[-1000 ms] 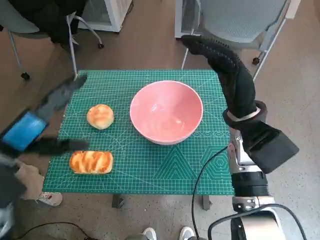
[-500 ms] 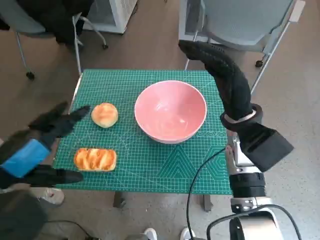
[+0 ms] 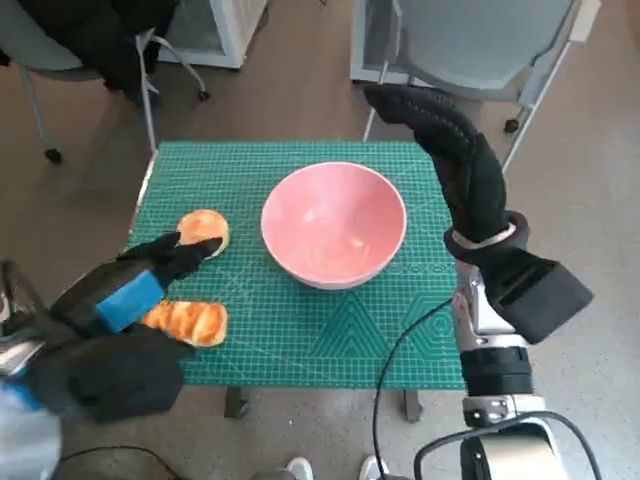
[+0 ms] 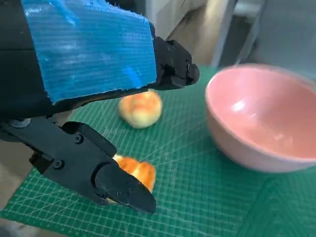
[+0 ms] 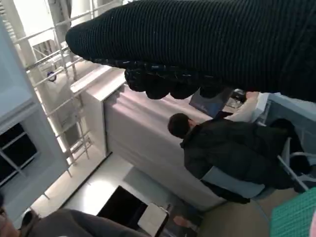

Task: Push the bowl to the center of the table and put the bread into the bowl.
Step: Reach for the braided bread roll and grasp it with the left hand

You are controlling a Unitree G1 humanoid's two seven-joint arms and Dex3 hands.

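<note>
- Left hand [image 3: 130, 300]: black fingers [image 4: 123, 185] spread, holding nothing, poised over the glazed oblong bread [image 3: 185, 322]
- Round golden bun [image 3: 204, 229] lies just beyond
- Right hand [image 3: 450, 150] raised; finger state unclear
- Pink round bowl [image 3: 334, 222] sits about mid-mat; bread not yet in it

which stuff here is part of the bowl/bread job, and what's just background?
Part of the job:
pink bowl
round bun
long loaf
left hand, open above the breads
right hand, raised beside the bowl, holding nothing

Background:
green mat on the table
chairs
black cable
person in a dark jacket, right wrist view
</note>
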